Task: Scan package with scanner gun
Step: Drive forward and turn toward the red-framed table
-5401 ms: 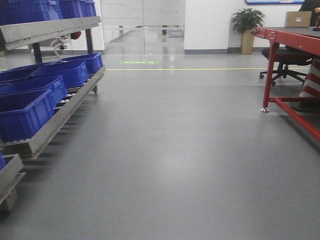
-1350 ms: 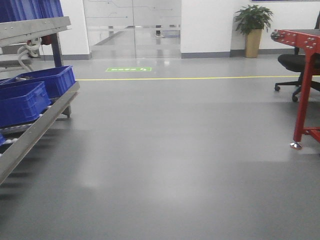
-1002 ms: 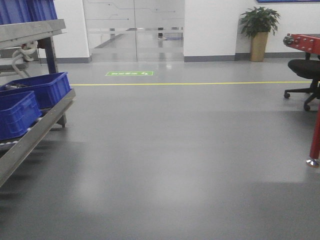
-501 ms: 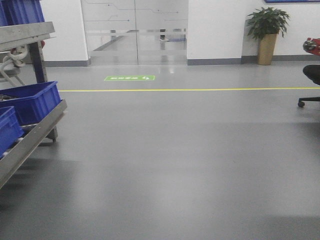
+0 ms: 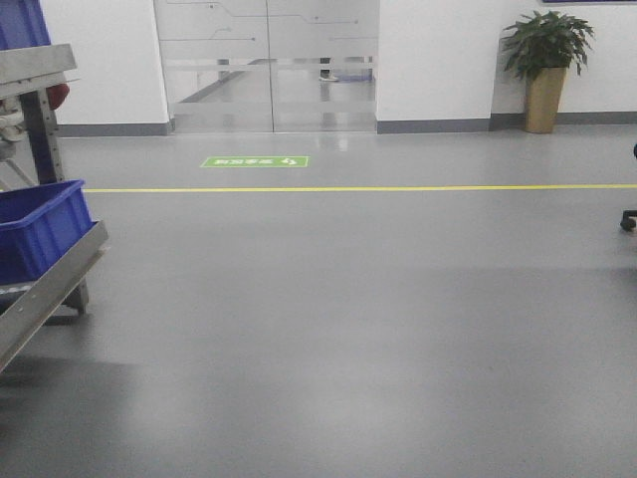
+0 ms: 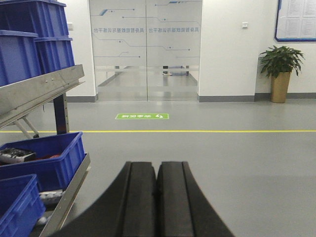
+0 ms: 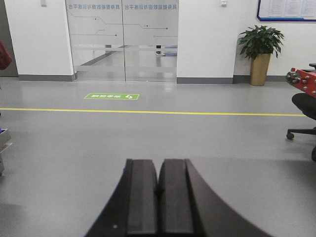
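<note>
Grey floor (image 5: 348,329); left fingers (image 6: 140,197), right fingers (image 7: 142,197) touching

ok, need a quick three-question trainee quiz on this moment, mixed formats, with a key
1. True or false: the potted plant stands to the right of the glass doors.
2. The fingers of the left gripper and the right gripper are: A) spread open, B) shut together with nothing between them, C) shut on something.
3. What colour is the floor line that runs across in front of the doors?
Key: 1 true; 2 B; 3 yellow.
</note>
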`<state>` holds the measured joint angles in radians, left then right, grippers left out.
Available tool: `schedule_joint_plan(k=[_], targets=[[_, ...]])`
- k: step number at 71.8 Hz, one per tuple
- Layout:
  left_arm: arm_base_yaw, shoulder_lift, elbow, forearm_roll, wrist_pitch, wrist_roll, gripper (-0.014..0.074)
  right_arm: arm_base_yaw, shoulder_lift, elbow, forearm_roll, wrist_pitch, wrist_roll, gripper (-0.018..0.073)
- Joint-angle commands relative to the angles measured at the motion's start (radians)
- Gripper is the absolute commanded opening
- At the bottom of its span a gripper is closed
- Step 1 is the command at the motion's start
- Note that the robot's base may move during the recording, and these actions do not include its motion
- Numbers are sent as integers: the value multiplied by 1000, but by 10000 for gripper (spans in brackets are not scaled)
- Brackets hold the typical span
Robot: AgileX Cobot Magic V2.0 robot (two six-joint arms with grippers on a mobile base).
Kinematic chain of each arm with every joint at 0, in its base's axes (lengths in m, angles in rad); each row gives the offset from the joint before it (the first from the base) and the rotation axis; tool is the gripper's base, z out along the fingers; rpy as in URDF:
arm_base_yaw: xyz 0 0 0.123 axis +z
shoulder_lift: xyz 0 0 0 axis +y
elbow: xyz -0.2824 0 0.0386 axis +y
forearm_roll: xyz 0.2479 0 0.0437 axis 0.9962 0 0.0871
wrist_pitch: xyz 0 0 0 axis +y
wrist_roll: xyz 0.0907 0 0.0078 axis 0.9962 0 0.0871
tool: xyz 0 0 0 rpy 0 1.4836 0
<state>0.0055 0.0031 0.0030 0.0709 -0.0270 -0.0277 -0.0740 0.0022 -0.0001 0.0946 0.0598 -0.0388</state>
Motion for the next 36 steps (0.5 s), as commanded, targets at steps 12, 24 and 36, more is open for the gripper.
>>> schedule_joint_plan(k=[12,24,36], targets=[[0,-3,-3,-2,-16,0,-111,-2,-2,0,0,-23,-4,-162],[0,-3,-3,-2,-16,0,-111,-2,-2,0,0,-23,-4,-162],[0,-3,-3,-2,-16,0,-111,-2,-2,0,0,-23,-4,-162]])
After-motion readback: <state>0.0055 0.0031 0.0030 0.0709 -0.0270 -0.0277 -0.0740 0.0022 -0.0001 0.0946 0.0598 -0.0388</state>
